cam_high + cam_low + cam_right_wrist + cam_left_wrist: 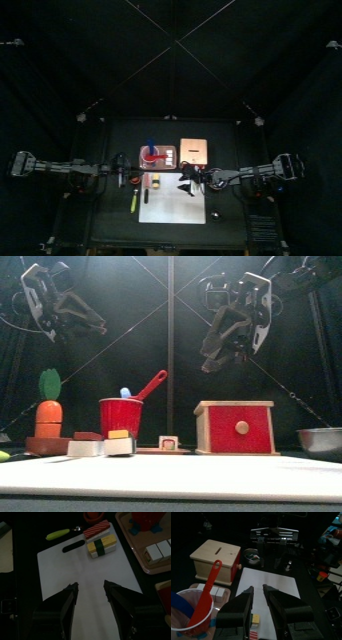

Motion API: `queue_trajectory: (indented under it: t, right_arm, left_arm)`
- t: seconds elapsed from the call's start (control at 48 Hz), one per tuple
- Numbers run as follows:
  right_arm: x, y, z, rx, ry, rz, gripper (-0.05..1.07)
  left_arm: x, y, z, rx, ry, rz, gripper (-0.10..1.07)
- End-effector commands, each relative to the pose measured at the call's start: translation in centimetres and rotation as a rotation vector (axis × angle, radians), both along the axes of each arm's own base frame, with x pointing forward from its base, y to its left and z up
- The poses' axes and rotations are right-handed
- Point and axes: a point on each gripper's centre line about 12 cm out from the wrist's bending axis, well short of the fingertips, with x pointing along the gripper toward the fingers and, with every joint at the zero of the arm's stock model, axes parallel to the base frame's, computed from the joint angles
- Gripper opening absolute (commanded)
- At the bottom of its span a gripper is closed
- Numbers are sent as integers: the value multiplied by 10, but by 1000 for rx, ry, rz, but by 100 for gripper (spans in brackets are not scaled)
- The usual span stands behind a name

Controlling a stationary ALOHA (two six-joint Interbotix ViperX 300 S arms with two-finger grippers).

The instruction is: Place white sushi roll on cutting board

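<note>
While your right gripper [90,584] gapes empty: cutting board [73,567] beyond its fingertips.
Red cup [212,619]: spatula [208,594], beside left gripper [258,588]; grip unclear.

Black table [114,230] bears cutting board [174,203]

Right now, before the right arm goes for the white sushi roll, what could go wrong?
The white sushi roll lies beside a second white piece, close to the red cup: the open right end effector might catch both or bump the cup. Two sushi pieces crowd the cutting board's handle end.
</note>
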Motion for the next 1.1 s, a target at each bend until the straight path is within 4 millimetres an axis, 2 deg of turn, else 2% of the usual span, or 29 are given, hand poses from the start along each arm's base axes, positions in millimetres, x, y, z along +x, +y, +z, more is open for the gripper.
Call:
queue_trajectory:
  t: [0.0, 0.271, 0.375, 0.542, 0.75, 0.896, 1.083]
  right_arm:
    - [6, 0, 13, 8, -37, -5, 82]
    - [28, -1, 21, 103, -43, -63, 82]
    - [43, -21, 23, 195, -2, -166, 82]
    - [66, -53, 13, 320, 141, -293, 82]
    - [93, -85, 14, 350, 236, -347, 81]
    - [97, -106, 9, 359, 301, -424, 81]
    - [88, -125, 8, 244, 451, -560, 81]
  left_arm:
    - [2, 3, 6, 16, -17, 10, 66]
    - [2, 3, 7, 53, -16, -6, 66]
    - [1, 3, 9, 62, -23, -7, 66]
    - [-7, 5, 11, 94, -38, -5, 66]
    - [-24, 7, 15, 144, -78, 2, 66]
    - [-35, 7, 11, 150, -75, 4, 66]
    - [-39, 8, 6, 173, -40, 4, 66]
